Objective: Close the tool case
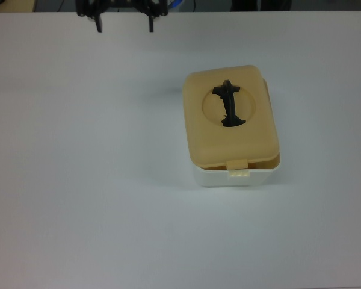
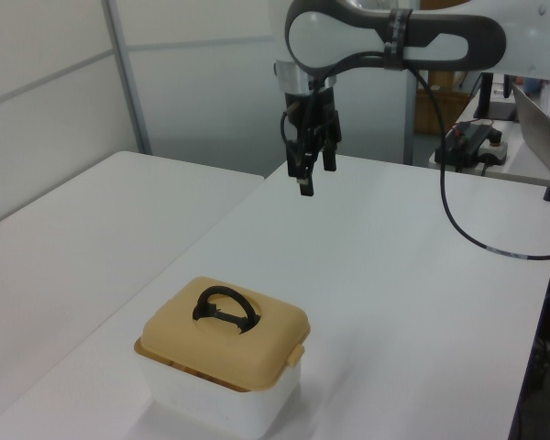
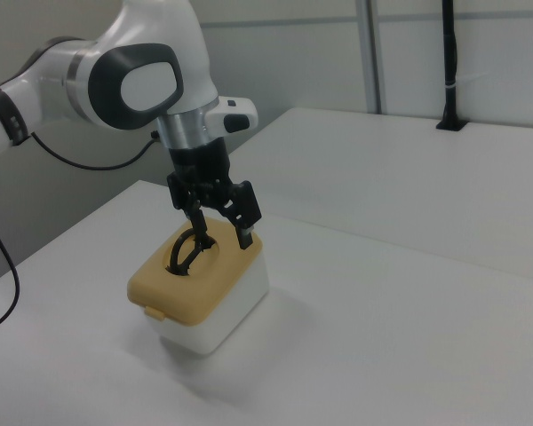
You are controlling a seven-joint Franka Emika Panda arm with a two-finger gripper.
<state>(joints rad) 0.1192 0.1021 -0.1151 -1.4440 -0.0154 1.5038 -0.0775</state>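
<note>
The gripper (image 1: pixel 124 25) hangs empty with its fingers spread wide, at 10 o'clock from the tool case (image 1: pixel 231 126) in the top view. The tan lid (image 2: pixel 225 331) with black handle (image 1: pixel 230 103) sits on the white tub (image 1: pixel 236 177), right of table (image 1: pixel 84 180) centre.

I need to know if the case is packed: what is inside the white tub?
The tan lid with its black handle covers the white tub, so its inside is hidden.
</note>
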